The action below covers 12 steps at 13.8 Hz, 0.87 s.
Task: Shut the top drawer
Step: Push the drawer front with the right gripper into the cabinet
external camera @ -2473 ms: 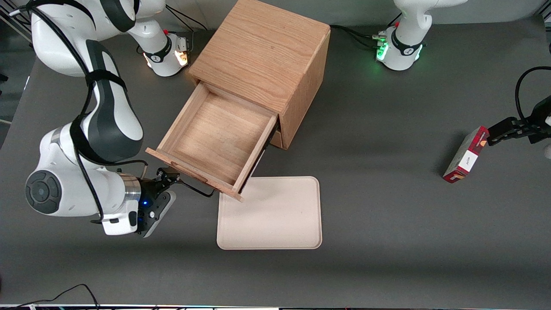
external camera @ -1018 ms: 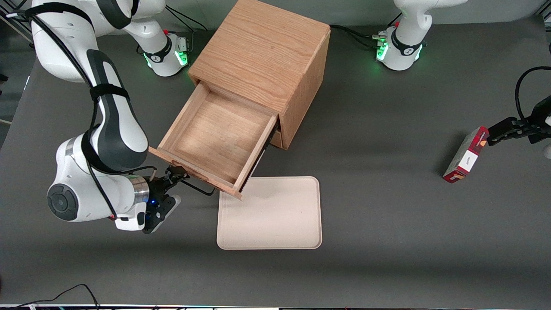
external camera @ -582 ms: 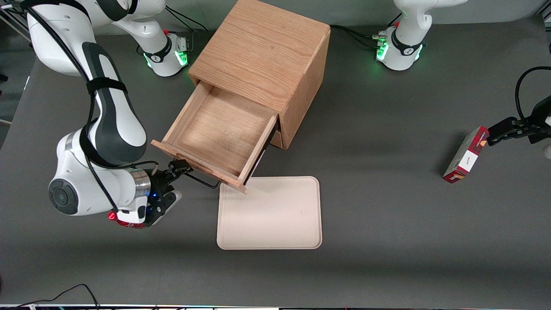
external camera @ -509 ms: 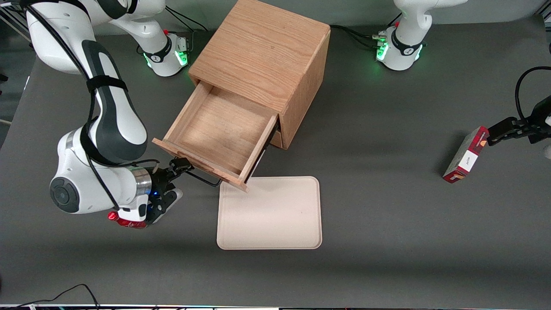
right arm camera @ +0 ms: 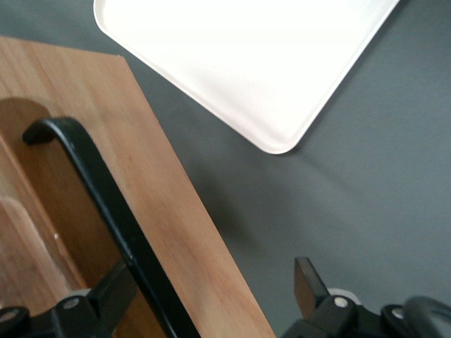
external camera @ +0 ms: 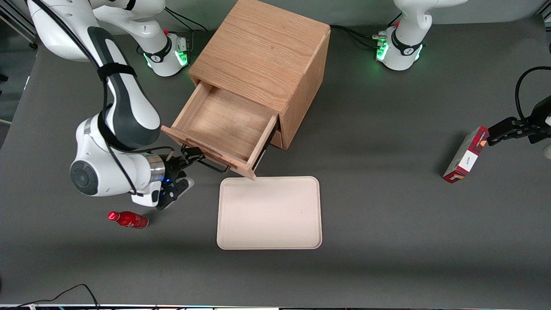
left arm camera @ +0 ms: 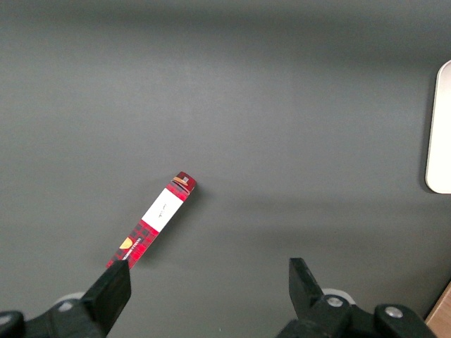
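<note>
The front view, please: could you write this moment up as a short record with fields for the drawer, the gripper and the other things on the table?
top drawer: partly open, nothing inside
drawer handle: black wire, on the drawer front
gripper: open, at the handle, one finger against the drawer front
cabinet: light oak, between the two arm bases
tray: cream, bare, nearer the camera than the drawer
red bottle: lying on its side near the working arm
red box: toward the parked arm's end of the table
</note>
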Motion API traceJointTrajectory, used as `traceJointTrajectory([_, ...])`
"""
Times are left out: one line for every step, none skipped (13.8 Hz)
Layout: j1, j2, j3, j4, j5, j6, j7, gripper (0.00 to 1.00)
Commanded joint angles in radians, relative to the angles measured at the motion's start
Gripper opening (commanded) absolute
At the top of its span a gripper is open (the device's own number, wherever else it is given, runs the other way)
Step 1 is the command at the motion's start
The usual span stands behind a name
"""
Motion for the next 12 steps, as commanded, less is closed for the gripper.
traceJointTrajectory([0.0, -0.073, 0.016, -0.087, 0.029, 0.025, 0.049, 1.0])
traceJointTrajectory([-0.006, -0.094, 0.024, -0.113, 0.035, 0.025, 0.05, 1.0])
traceJointTrajectory([-0.008, -0.123, 0.027, -0.145, 0.051, 0.025, 0.049, 1.0])
traceJointTrajectory([-0.008, -0.149, 0.027, -0.173, 0.064, 0.025, 0.049, 1.0])
traceJointTrajectory([-0.006, -0.174, 0.029, -0.201, 0.068, 0.025, 0.049, 1.0])
traceJointTrajectory([-0.006, -0.195, 0.029, -0.221, 0.074, 0.025, 0.049, 1.0])
traceJointTrajectory([-0.006, -0.212, 0.029, -0.244, 0.083, 0.025, 0.049, 1.0])
traceJointTrajectory([-0.003, -0.226, 0.029, -0.261, 0.09, 0.026, 0.049, 1.0])
traceJointTrajectory([0.001, -0.243, 0.03, -0.282, 0.091, 0.032, 0.049, 1.0])
traceJointTrajectory([-0.003, -0.255, 0.039, -0.3, 0.091, 0.044, 0.049, 1.0])
traceJointTrajectory([-0.006, -0.26, 0.045, -0.317, 0.091, 0.054, 0.049, 1.0])
traceJointTrajectory([-0.003, -0.271, 0.045, -0.339, 0.091, 0.076, 0.049, 1.0])
